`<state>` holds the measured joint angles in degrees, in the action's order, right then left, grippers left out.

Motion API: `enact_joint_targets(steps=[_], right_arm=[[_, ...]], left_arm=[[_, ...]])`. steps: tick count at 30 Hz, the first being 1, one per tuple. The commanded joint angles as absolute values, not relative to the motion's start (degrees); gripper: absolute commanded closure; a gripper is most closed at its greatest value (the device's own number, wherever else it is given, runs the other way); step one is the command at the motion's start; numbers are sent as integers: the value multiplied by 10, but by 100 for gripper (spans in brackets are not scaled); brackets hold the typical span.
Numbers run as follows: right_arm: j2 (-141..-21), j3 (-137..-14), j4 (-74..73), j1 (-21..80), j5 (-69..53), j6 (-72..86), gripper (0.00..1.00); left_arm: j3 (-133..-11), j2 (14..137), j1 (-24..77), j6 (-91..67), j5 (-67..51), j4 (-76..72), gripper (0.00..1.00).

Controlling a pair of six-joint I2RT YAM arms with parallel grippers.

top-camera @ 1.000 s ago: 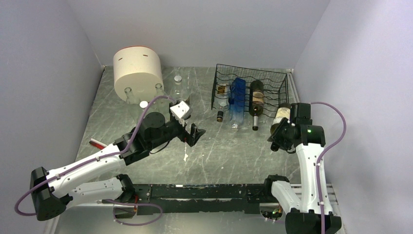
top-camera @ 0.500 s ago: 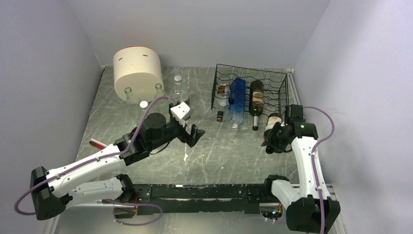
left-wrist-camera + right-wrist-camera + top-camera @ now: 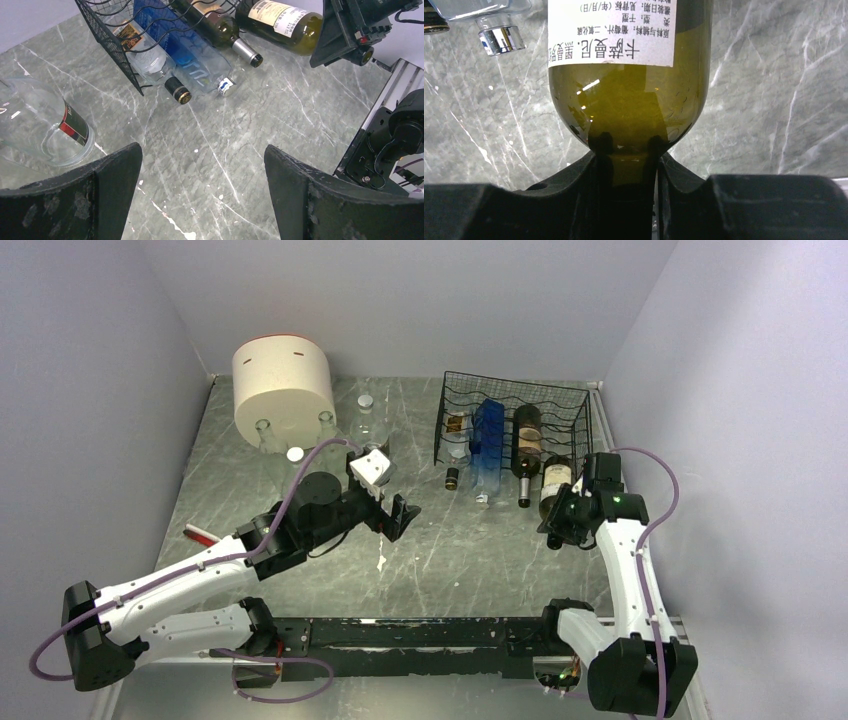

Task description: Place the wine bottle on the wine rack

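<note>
One wine bottle (image 3: pixel 629 100), neck pinched by right claw (image 3: pixel 626 162), seen in all three views

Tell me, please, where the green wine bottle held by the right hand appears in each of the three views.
Top external: right of centre, the green bottle is near the wire rack's right front corner.
Left wrist: at the top edge, right of centre.
Right wrist: it fills the centre, with its neck in the right hand.
Shared landmark: the blue bottle's silver cap, visible in all three views.
</note>
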<state>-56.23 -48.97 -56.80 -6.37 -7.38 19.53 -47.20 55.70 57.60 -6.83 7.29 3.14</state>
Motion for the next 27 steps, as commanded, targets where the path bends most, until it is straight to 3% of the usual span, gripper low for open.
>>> enact_joint_targets(steps=[1, 10, 18, 27], right_arm=[[-548, -493, -409, -67, -89, 157, 100], [-594, -457, -265, -67, -12, 162, 100], [-531, -346, -52, -66, -38, 161, 100], [-620, -314, 84, -66, -11, 93, 100]], left_arm=[[-499, 552, 580, -62, 79, 36, 5], [-494, 542, 583, -61, 79, 34, 5], [-499, 553, 584, -59, 73, 34, 5], [-505, 561, 584, -58, 66, 35, 5]])
